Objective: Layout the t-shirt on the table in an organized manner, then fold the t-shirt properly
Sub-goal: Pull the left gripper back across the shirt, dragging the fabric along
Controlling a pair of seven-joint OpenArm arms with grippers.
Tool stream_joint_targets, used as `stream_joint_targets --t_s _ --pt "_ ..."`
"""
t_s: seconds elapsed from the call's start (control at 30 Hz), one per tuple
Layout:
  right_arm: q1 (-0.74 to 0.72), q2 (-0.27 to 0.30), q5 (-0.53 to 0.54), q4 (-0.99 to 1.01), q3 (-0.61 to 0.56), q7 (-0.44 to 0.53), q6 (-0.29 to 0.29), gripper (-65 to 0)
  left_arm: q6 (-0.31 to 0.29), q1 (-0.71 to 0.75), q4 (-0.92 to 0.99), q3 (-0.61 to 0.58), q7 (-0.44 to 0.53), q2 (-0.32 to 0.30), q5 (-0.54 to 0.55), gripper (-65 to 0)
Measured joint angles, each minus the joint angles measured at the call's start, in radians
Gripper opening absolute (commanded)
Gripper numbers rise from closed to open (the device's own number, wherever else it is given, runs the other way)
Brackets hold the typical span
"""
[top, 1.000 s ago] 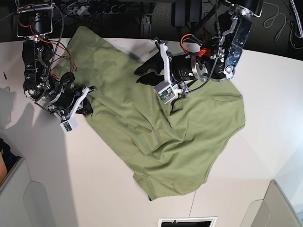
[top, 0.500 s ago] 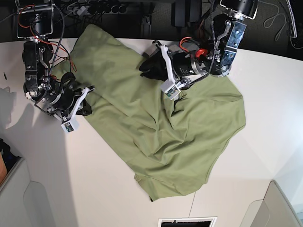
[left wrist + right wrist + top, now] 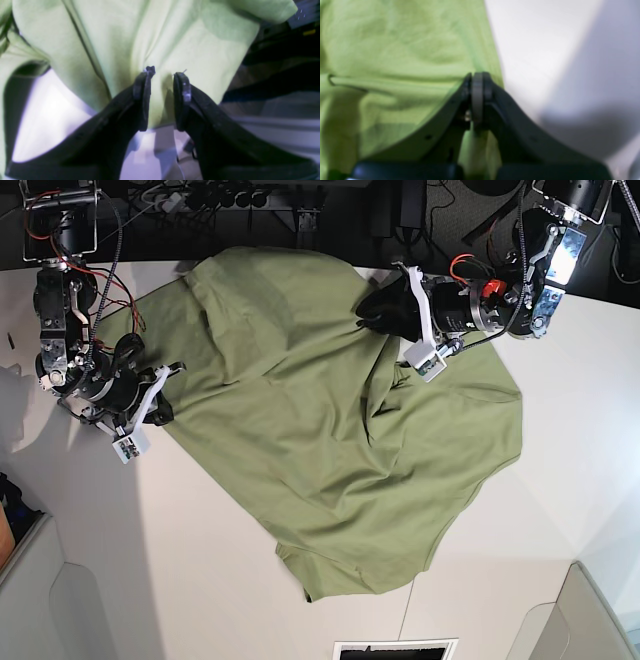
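The worktop is a broad white surface, and the t-shirt lies across its middle as one large olive-green sheet, set at a slant rather than square to the edges. Most of the cloth rests flat, but ridges run through it near the upper right, and the lower hem curls at the near corner. No fold has been made, so my judgement is that the work is in its first half: the spreading is under way and the whole folding part is left.

The left pincer sits at the shirt's upper right edge with its jaws partly apart and a strip of cloth between them, the edge raised off the worktop; whether they actually pinch it I cannot tell. The right pincer is at the shirt's opposite edge, jaws pressed together, seemingly on the hem.

What remains, as I judge it: pull the cloth taut, smooth the ridges, square it up, then fold.
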State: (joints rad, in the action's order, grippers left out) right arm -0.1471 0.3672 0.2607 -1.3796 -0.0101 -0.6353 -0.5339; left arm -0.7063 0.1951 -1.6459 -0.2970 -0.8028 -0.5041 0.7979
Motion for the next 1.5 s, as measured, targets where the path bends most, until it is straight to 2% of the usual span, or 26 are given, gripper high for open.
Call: stream_joint_targets --t_s 0.13,0.23,0.33,0.4,0.5,0.63,0.83,1.03,1.13,1.27,1.5 --pt "0.000 0.002 0.006 -0.005 0.002 0.007 0.002 -65.0 0.018 0.016 -0.113 -0.004 -0.094 -0.048 0.035 -47.7" --pt "0.006 0.004 0.035 -0.036 0.005 0.003 0.008 -65.0 0.019 0.015 -0.229 0.004 -0.094 -0.095 0.050 -47.7" --pt "0.004 0.001 0.060 -0.087 0.006 0.011 0.006 -65.0 0.017 0.007 -0.315 0.074 -0.079 -0.106 0.057 -47.7" --pt "-0.010 -0.010 0.061 -0.106 0.006 0.014 0.006 -65.0 0.016 0.010 -0.329 0.142 -0.030 -0.105 0.043 -47.7" --pt "-0.035 -0.037 0.063 -0.104 0.006 0.010 0.006 -65.0 0.014 -0.003 -0.302 0.254 0.080 -0.105 -0.074 -47.7" --pt "-0.085 -0.093 0.048 -0.068 0.006 0.010 0.000 -65.0 0.009 -0.054 -0.125 0.311 0.171 -0.102 -0.148 -47.7" --pt "-0.138 -0.138 -0.018 0.017 -0.005 0.014 0.002 -65.0 0.014 -0.197 0.269 0.311 0.186 -0.011 -0.161 -52.4" --pt "-0.117 -0.134 -0.050 0.043 -0.022 -0.087 0.006 -65.0 -0.012 -0.358 0.569 0.318 0.236 0.068 -0.171 -56.5" --pt "-0.071 -0.108 0.013 0.027 -0.024 -0.073 0.005 -65.0 -0.009 -0.431 0.652 0.318 0.239 0.111 -0.191 -59.2" --pt "0.033 -0.060 0.101 -0.034 -0.020 -0.060 0.012 -65.0 0.002 -0.531 0.729 0.282 0.241 0.169 -0.264 -59.4" --pt "0.240 -0.069 0.181 -0.237 -0.021 -0.078 -0.015 -65.0 0.074 -0.682 0.833 0.069 0.294 0.270 -0.361 -59.4"
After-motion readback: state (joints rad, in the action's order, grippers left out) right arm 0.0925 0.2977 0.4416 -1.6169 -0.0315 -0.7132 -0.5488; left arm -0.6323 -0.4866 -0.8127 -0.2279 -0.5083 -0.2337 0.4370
